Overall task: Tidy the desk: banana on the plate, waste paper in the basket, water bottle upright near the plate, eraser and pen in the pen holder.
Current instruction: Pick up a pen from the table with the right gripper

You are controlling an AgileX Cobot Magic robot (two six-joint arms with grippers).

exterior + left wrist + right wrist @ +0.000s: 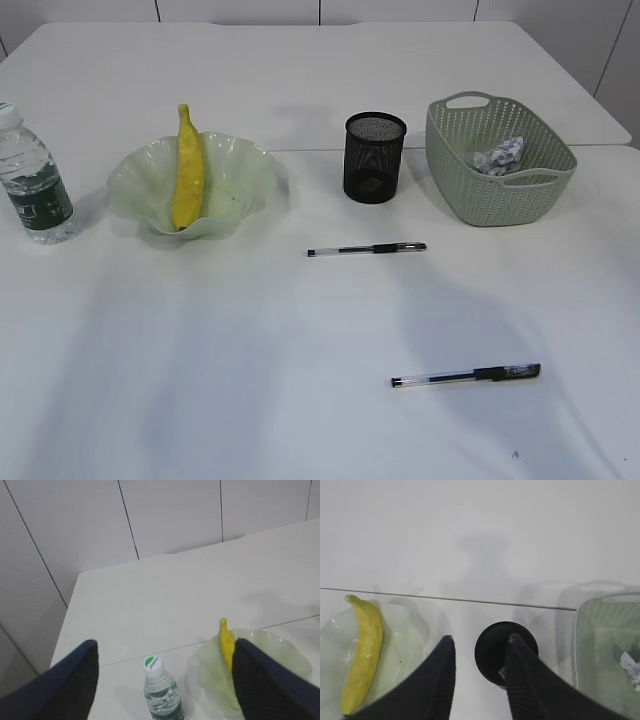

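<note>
Neither arm appears in the exterior view; each gripper shows only in its own wrist view.

Left gripper (165, 680): raised above the large plain white tabletop (250, 350), camera tilted toward the far wall. The two dark padded fingers (75, 680) stand spread wide, released, with nothing between them. The clear plastic water bottle with white cap and dark green label (161, 692) stands upright directly below the gap. The translucent pale green dish with ruffled rim (280, 650) lies at 3 o'clock from the bottle, near it but apart.

Right gripper (477, 680): raised, looking down on the desk. Its dark ribbed fingers (437, 680) stand partly apart and grasp nothing. The black wire-mesh cylindrical pen holder (492, 650) sits below, between the fingers and partly behind the right one; a small pale block (502, 671) shows inside it.

Object positions, exterior view:
- The long curved yellow banana (187, 170) lies in the dish.
- The crumpled white waste paper ball (500, 155) lies inside the sage green woven-pattern plastic basket (470, 205), at 3 o'clock from the pen holder.
- One clear pen with black cap (366, 249) lies flat on the tabletop at 6 o'clock from the pen holder, close to it.
- A second such pen (466, 375) lies flat nearer the front edge, well apart from the holder.
</note>
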